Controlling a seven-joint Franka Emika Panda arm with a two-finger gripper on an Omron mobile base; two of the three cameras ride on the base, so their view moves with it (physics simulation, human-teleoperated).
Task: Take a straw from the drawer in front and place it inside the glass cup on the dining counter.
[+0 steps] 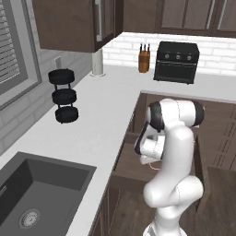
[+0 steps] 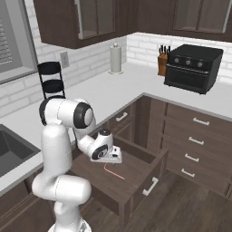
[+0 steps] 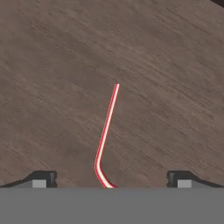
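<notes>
White L-shaped surface (image 1: 92,115) ran along the wall, dark sink (image 1: 32,193) at its near end, black toaster oven (image 2: 192,67) and knife block (image 1: 144,59) at the far corner. Below it the drawer (image 2: 136,179) stood pulled out, brown floor bare apart from one item. White arm bent down over the drawer, wrist low inside it. Straw (image 3: 106,131) lay flat on the drawer floor, thin red-pink, kinked near one end; in the hand view it ran up from between the two fingertips. Gripper (image 3: 111,180) was wide open, holding nothing, hovering just above the straw and straddling its bent end. Step in hand, as judged: reach for the straw, grasp not yet made. Next move calls for a short drop so the tips bracket the straw, then closing fully on something this thin and lifting clear of the drawer walls.
</notes>
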